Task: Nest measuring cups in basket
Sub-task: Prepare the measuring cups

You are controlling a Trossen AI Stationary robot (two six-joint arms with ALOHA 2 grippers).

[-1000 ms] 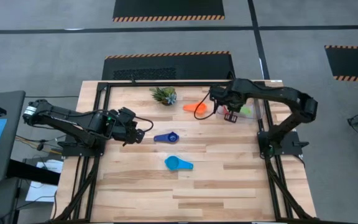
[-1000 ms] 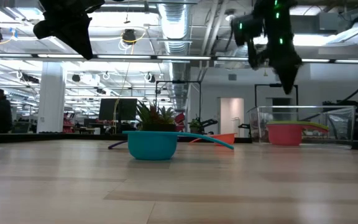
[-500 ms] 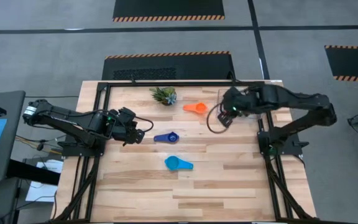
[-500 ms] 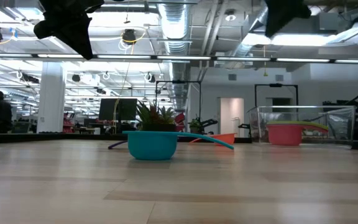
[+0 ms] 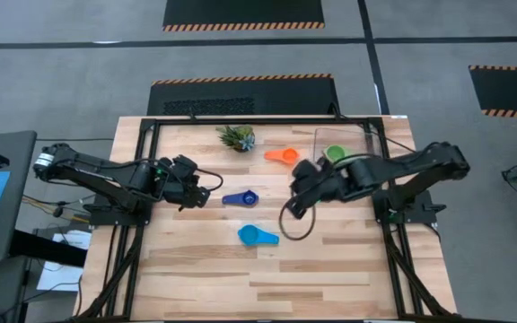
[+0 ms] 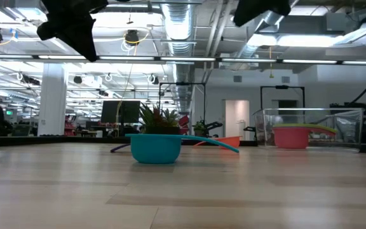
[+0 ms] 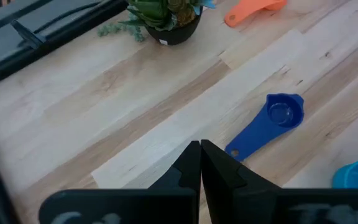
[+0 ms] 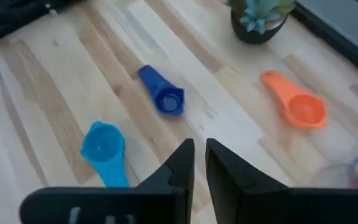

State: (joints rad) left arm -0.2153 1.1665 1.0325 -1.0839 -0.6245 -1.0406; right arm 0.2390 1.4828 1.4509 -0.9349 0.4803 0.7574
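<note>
Light wooden table (image 5: 330, 260) on a black frame, grey floor around it; low view shows an open workshop behind with ceiling lights and ducts.

Right gripper (image 8: 199, 163) hangs above the middle of the table, fingers a small gap apart, nothing between them. Ahead of it lie three loose measuring cups: dark blue cup (image 8: 163, 93) straight in front, light blue cup (image 8: 104, 149) nearer and off to one side, orange cup (image 8: 297, 106) off to the other side. None touches the gripper.

In the high view the dark blue cup (image 5: 240, 198) sits between the two grippers; the light blue cup (image 5: 257, 236) is toward the table's near edge from the right gripper (image 5: 300, 187); the orange cup (image 5: 283, 155) is just beyond it, toward the far edge. The basket (image 5: 368, 136) is behind the right gripper at the far right corner, with a green cup (image 5: 335, 153) showing inside; low view shows a red cup (image 6: 291, 137) in the basket (image 6: 310, 130) too.

Left gripper (image 7: 201, 163) waits over the table's left side, fingers pressed together, empty, the dark blue cup (image 7: 267, 123) just ahead. Small potted plant (image 5: 237, 136) by the far edge.
</note>
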